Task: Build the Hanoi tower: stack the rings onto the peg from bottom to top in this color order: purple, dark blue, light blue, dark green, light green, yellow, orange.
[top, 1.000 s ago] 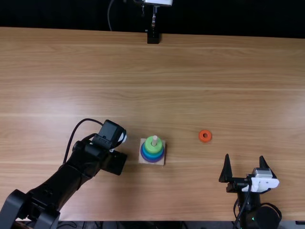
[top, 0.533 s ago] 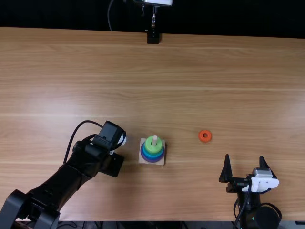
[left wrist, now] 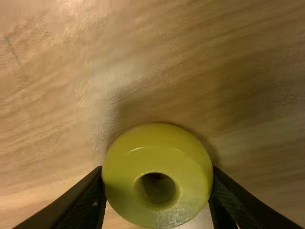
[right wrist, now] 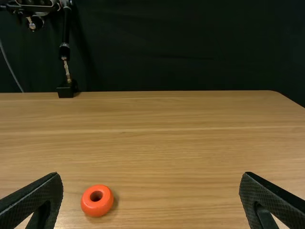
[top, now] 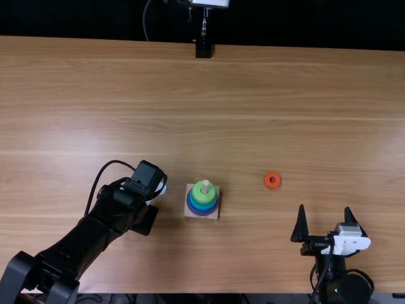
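Edging away from tower (top: 204,197), left end effector (top: 145,220) clamped on yellow ring (left wrist: 155,155); right end effector (top: 324,206) spread apart.

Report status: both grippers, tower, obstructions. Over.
Left gripper closed on yellow ring. Right gripper open, holding nothing. Tower topped by light green ring, peg tip uncovered. Orange ring loose on table, off to the tower's side.

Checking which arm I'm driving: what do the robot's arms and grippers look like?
The left arm and right arm are black with black cables. The left gripper and right gripper have black, textured fingers; a white piece sits behind the right pair.
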Robot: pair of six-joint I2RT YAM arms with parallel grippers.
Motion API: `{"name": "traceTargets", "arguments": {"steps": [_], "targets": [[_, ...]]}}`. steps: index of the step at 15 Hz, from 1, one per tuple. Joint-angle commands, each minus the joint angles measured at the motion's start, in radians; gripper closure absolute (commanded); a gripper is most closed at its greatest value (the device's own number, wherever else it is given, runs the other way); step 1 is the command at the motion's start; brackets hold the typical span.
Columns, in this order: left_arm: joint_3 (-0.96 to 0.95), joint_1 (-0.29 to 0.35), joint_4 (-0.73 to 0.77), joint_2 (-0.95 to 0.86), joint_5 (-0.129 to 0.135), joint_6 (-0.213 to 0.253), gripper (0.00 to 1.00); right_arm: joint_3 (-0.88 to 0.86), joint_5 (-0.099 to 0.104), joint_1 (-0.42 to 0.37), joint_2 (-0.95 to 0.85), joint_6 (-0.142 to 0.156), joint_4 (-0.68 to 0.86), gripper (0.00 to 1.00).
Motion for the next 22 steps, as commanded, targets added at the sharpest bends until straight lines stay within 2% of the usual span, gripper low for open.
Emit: {"name": "traceTargets", "arguments": {"steps": [1,3,7,12,19,22], "targets": [[0.106,-0.017,-0.049,0.01,-0.017,0.0,1.0,-0.015,-0.001,-0.004,-0.006,-0.002,-0.001,0.0],[0.267,-0.026,-0.201,0.014,-0.017,-0.017,1.0,-0.015,-0.001,-0.004,-0.006,-0.002,-0.001,0.0],[0.559,-0.06,-0.409,0.029,-0.015,-0.125,1.0,-0.015,-0.001,-0.004,-0.006,-0.002,-0.001,0.0],[0.918,-0.135,-0.632,0.164,-0.014,-0.214,1.0,-0.015,-0.001,-0.004,-0.006,-0.002,-0.001,0.0],[1.2,-0.261,-0.689,0.255,-0.015,-0.391,1.0,-0.015,-0.001,-0.004,-0.006,-0.002,-0.001,0.0],[1.201,-0.284,-0.726,0.266,-0.012,-0.414,1.0,-0.015,-0.001,-0.004,-0.006,-0.002,-0.001,0.0]]}}
